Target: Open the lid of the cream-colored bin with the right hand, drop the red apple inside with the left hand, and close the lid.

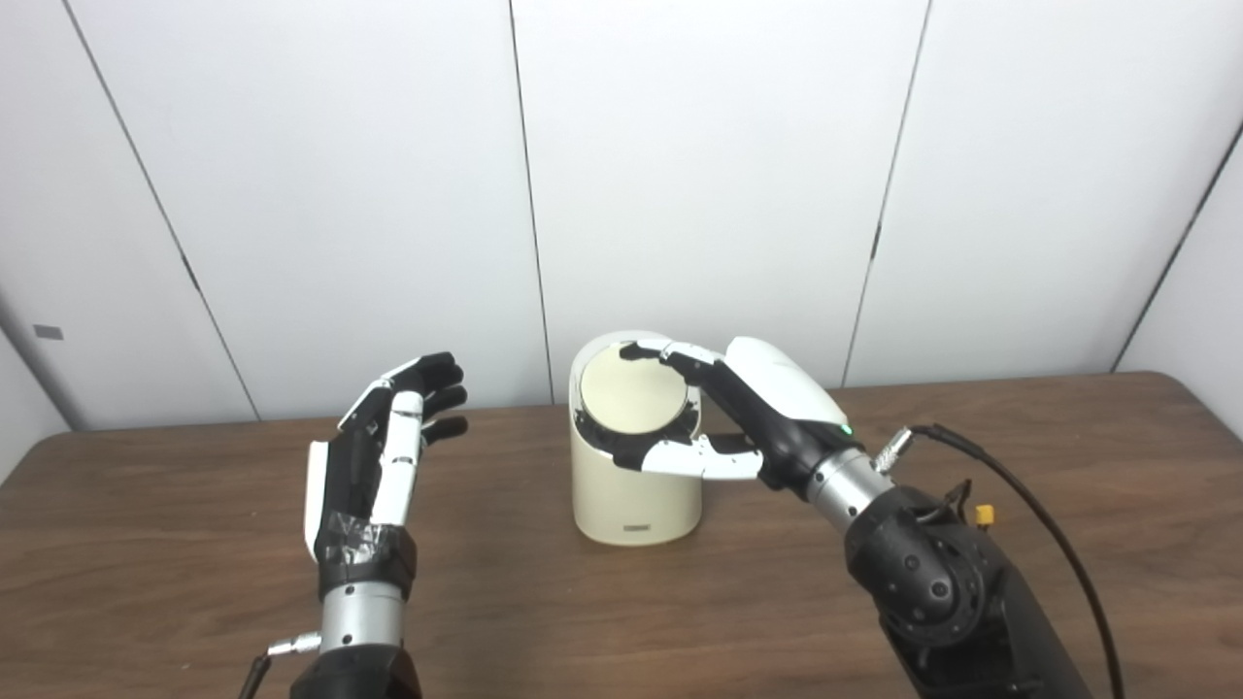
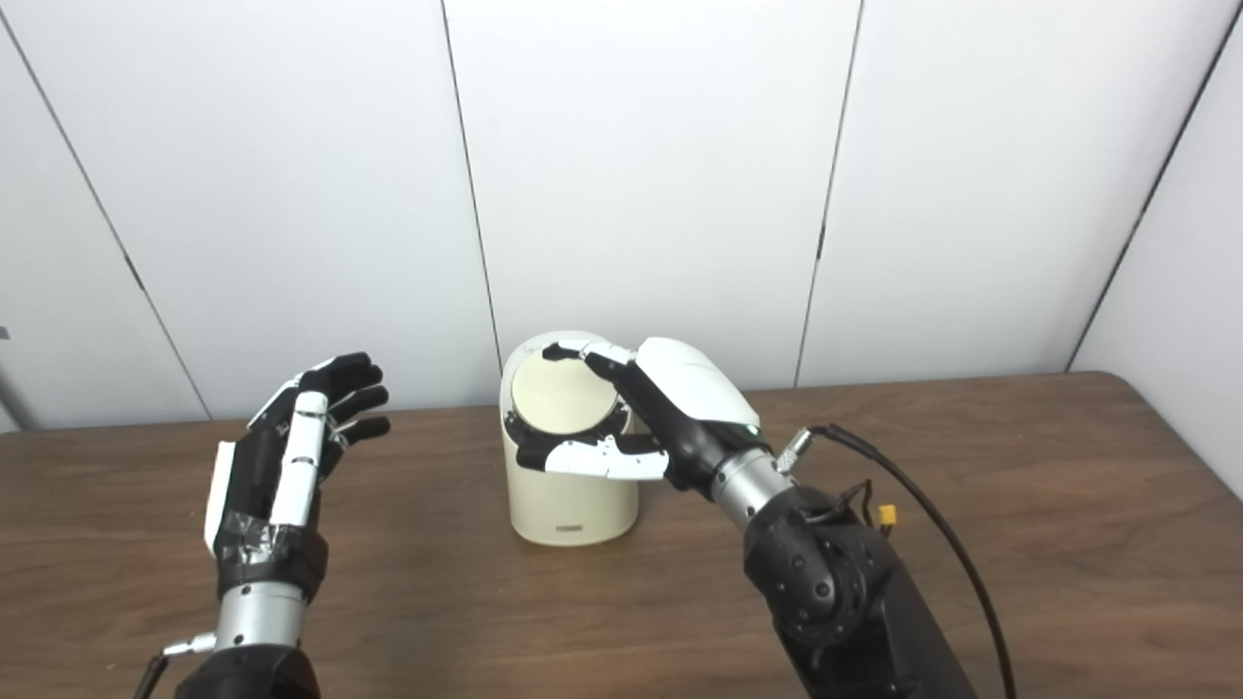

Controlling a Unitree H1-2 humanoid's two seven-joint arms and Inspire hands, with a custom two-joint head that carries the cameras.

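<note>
Here, at the right hand [image 1: 748, 417]: wrapped around the top of the cream-colored bin [image 1: 631, 485], fingers [image 1: 670, 357] curled over the far edge of the lid [image 1: 631, 390], thumb [image 1: 680, 456] pressed at the near edge, so closed on the lid from two sides. Lid lying tilted toward the camera, apparently down on the bin or nearly so; hard to tell if a gap is there. For a good step: better to keep the grip on the rim only, to lift or swing gently, and to avoid pushing sideways, since the bin looks light and could slide or tip on the desk [image 1: 194, 544].

Further out, the left hand [image 1: 374, 456]: raised above the desk well apart from the bin, fingers spread, holding nothing. No red apple to see anywhere in both views, so maybe already inside the bin, and then closing the lid as the step in hand; not possible to confirm.

On the bin front, near the bottom, a small label [image 1: 637, 527]; too small to read. No other writing visible.
</note>
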